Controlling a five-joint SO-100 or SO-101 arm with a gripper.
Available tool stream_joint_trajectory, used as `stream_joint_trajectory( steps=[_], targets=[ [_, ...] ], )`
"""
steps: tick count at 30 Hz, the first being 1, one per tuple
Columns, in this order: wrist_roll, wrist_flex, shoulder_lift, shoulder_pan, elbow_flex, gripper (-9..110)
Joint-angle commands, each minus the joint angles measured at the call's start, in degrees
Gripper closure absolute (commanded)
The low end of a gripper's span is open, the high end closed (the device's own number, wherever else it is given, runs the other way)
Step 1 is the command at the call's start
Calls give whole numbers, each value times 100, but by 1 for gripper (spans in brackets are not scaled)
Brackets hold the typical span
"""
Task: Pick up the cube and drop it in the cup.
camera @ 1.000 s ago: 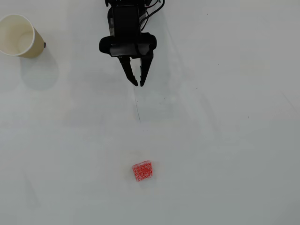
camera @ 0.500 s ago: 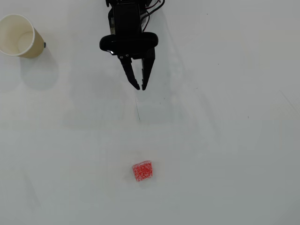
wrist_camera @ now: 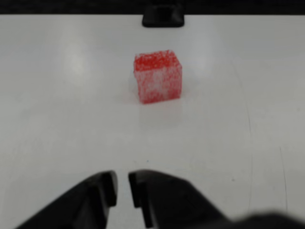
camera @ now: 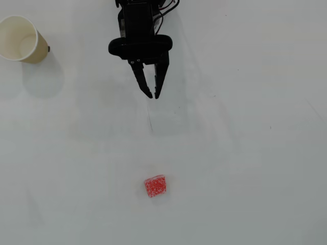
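Observation:
The small red speckled cube (camera: pixel 155 186) sits on the white table, low in the overhead view, a little left of centre. In the wrist view the cube (wrist_camera: pixel 157 76) stands ahead of the fingertips, slightly to the right. My black gripper (camera: pixel 153 95) points down the overhead view toward the cube, well short of it. Its jaws are shut with only a thin slit between the tips and hold nothing; the gripper also shows at the bottom of the wrist view (wrist_camera: pixel 122 188). The cream paper cup (camera: pixel 20 39) stands at the far upper left, mouth open, out of the wrist view.
The white table (camera: pixel 245 153) runs across the whole overhead view. A small black block (wrist_camera: pixel 163 16) sits at the table's far edge in the wrist view, beyond the cube. A faint scratch line (camera: pixel 150 120) marks the table below the fingertips.

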Motion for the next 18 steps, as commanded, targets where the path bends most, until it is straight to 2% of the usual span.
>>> stream_joint_trajectory(
  steps=[1, 4, 10, 18],
  targets=[
    [-62, -211, 255, 18, 202, 100],
    [-62, -229, 246, 35, 202, 97],
    [-70, -202, 246, 53, 202, 75],
    [-70, -132, 246, 53, 202, 66]
  ],
)
